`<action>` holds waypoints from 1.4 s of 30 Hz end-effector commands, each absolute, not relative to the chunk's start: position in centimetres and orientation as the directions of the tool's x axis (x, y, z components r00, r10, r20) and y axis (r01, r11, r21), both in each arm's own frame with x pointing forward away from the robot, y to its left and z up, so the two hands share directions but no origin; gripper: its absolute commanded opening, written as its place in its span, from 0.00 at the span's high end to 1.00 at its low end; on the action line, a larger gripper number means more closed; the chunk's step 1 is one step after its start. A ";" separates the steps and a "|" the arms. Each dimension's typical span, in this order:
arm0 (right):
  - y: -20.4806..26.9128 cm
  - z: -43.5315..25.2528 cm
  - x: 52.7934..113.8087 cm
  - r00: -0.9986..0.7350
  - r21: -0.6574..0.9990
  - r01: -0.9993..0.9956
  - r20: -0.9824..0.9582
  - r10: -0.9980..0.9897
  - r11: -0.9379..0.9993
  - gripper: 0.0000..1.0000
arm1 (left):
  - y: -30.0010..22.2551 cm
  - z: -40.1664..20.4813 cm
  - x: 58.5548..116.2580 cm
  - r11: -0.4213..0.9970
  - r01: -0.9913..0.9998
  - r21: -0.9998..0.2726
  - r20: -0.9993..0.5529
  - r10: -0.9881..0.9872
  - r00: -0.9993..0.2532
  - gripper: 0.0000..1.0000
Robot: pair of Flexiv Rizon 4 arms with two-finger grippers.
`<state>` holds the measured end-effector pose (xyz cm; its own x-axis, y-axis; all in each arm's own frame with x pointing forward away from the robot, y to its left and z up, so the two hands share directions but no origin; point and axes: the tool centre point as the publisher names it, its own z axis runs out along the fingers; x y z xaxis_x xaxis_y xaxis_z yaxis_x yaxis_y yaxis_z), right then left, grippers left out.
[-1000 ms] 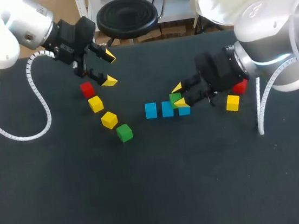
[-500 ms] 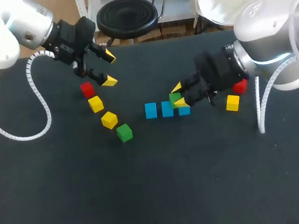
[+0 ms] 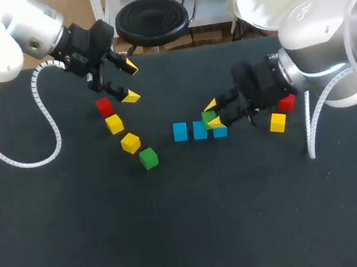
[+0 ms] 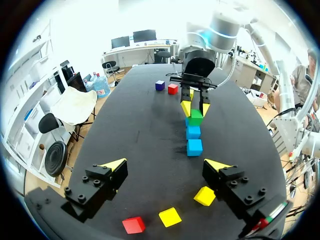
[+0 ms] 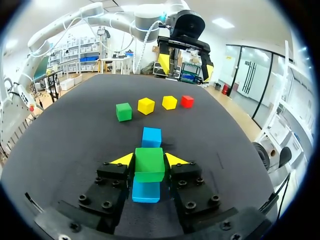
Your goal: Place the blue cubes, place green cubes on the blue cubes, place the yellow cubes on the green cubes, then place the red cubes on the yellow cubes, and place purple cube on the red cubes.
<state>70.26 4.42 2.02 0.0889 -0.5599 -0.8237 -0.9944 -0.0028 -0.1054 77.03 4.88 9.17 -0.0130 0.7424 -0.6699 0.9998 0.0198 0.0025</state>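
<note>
Left gripper (image 3: 130,81): fingers wide apart, at the far left.
Right gripper (image 3: 213,114): clamped on green cube (image 5: 149,164), mid-table.

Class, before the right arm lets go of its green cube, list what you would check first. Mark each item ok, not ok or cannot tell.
1. Right pincer is shut on the held green cube, one finger on each side: ok.
2. Three blue cubes lie in one row: ok.
3. Held green cube sits above the row's end nearest the right arm: ok.
4. Held green cube rests fully on the blue cubes: cannot tell.
5. Left pincer is open and well away from the row: ok.
6. Second green cube lies free on the table: ok.
</note>
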 end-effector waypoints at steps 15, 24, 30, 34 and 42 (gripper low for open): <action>4.4 1.6 70.4 0.083 -0.096 -0.995 -0.829 -0.553 -0.005 0.00 | 4.9 9.1 77.1 0.017 1.000 0.004 -0.671 0.741 -0.010 0.00; 3.9 2.6 70.2 0.090 -0.105 -0.994 -0.840 -0.535 -0.003 0.00 | 4.9 9.1 77.1 0.017 1.000 0.004 -0.671 0.741 -0.010 0.00; 2.2 3.7 69.3 0.082 -0.100 -0.995 -0.851 -0.519 0.007 0.00 | 4.9 9.1 77.1 0.017 1.000 0.004 -0.671 0.741 -0.010 0.00; 0.6 4.7 68.6 0.079 -0.099 -0.995 -0.860 -0.505 0.013 0.00 | 4.9 9.1 77.1 0.017 1.000 0.004 -0.671 0.741 -0.010 0.00; -1.6 7.0 67.0 0.063 -0.059 -0.998 -0.863 -0.501 -0.022 0.00 | 4.9 9.1 77.1 0.017 1.000 0.004 -0.671 0.741 -0.010 0.00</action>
<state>67.63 -0.32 5.83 0.0691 -0.4932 -0.8672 -0.9975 -0.0243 -0.0657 77.03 4.88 9.18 -0.0130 0.7424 -0.6699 0.9998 0.0198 0.0025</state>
